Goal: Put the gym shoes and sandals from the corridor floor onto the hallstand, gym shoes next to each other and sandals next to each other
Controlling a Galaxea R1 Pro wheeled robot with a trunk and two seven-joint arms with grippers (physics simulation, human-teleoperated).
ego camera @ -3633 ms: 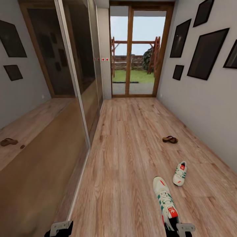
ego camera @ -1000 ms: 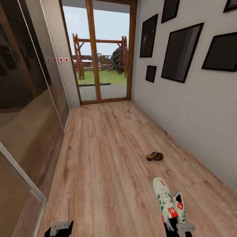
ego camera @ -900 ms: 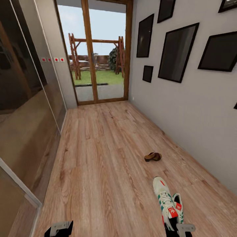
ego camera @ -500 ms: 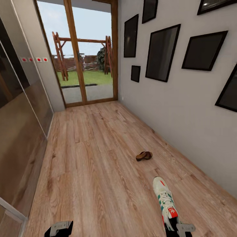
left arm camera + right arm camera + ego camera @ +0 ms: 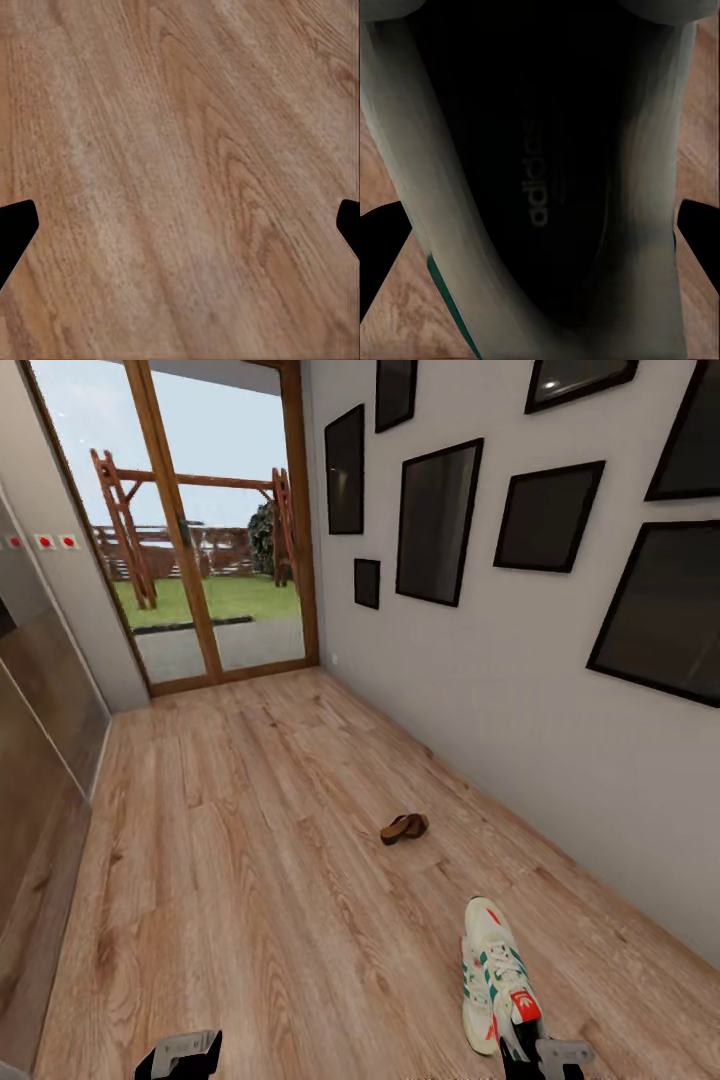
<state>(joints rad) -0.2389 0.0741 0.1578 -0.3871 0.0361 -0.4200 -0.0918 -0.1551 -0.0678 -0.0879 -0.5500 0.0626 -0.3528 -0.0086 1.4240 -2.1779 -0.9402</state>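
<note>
Right gripper clamps white lace-up gym shoe; left gripper spread, empty. Brown sandal well ahead; bare grainy wood-plank floor between.

Black-framed pictures hang in a cluster on the pale grey wall; a wood-framed glass door shows lawn and a timber swing frame; small red squares dot the adjoining wall.

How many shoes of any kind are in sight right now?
3. One gym shoe is held at the right gripper; another is on the floor, partly hidden behind it; one sandal lies on the corridor floor farther ahead, near the wall. Others may be hidden.
</note>
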